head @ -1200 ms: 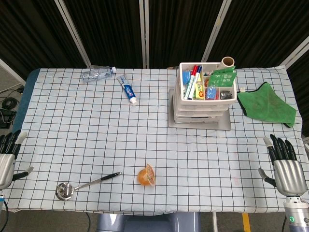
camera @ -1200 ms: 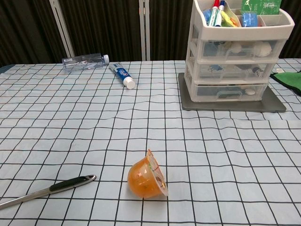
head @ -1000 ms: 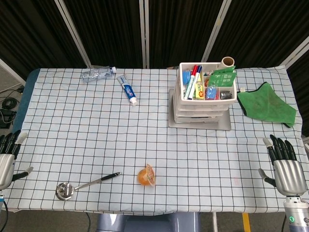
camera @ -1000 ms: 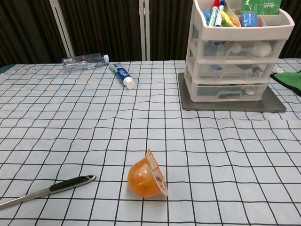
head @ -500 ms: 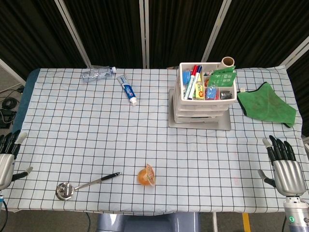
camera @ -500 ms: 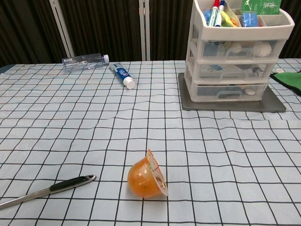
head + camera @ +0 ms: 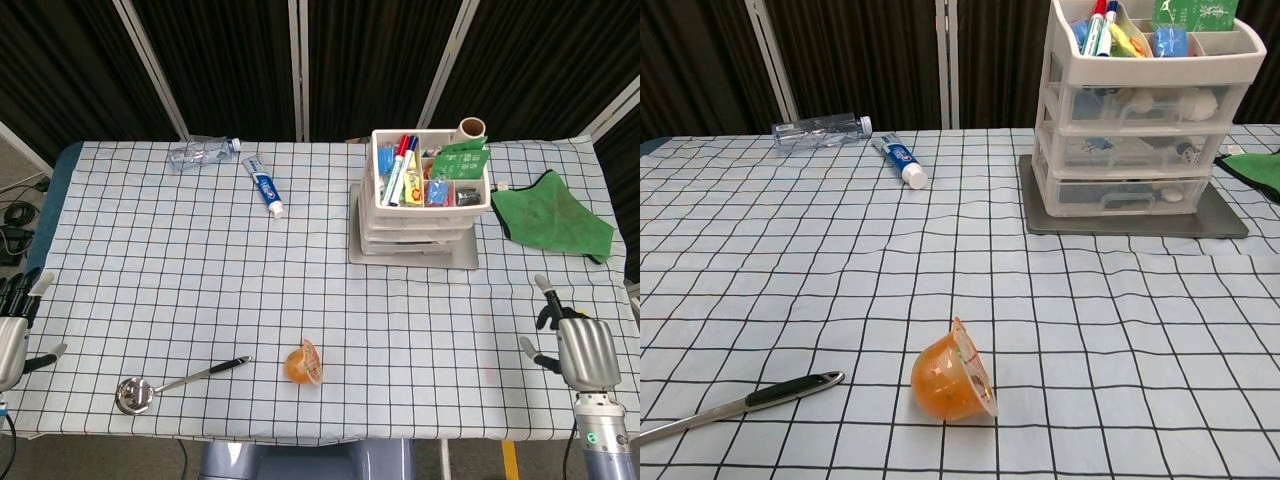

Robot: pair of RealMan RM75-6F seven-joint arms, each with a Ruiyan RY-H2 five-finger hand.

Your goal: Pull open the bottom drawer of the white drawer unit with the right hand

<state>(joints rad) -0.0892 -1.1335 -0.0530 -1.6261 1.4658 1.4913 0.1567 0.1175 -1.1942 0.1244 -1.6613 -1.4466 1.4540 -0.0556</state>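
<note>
- Head view: the right hand (image 7: 585, 350) is hovering at the table's near right edge, holding nothing, its fingers seemingly curling under, well apart from the drawer unit (image 7: 420, 200). The left hand (image 7: 12, 330) is idling, fingers apart, empty.
- Chest view: the bottom drawer (image 7: 1120, 196) is sitting closed; neither hand is showing. I'd hook its front lip and pull straight toward the robot, watching the grey mat (image 7: 1135, 222).

Both views are bright and evenly lit from above, so the checked table (image 7: 200, 300) shows crisp grid lines and only small soft shadows, such as the one close under the white drawer unit (image 7: 1140, 130). Behind the unit the backdrop stays nearly black. Focus is sharp throughout, with no noticeable glare or blur.
</note>
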